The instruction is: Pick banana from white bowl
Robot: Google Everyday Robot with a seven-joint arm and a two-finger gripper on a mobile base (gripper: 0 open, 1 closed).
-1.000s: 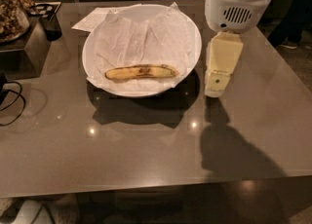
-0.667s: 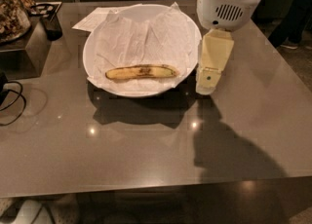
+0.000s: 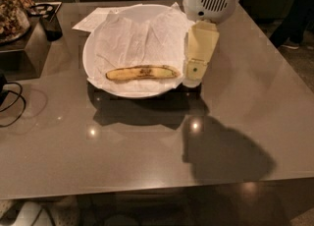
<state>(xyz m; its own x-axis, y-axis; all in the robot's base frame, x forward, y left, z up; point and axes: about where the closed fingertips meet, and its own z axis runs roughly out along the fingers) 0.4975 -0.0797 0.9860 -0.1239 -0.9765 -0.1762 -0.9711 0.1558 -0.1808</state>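
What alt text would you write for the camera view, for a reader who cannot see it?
A speckled banana lies in a paper-lined white bowl on a glossy table. The robot's cream gripper hangs at the bowl's right rim, just beyond the banana's right end.

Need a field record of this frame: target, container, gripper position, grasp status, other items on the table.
target: banana, lying flat across the near part of the bowl, on the paper lining
container: white bowl, standing on the table
gripper: gripper pointing down at the bowl's picture-right rim, beside the banana's right end
grasp status: banana not grasped
other: flat paper sheet behind the bowl; black cables at the left edge
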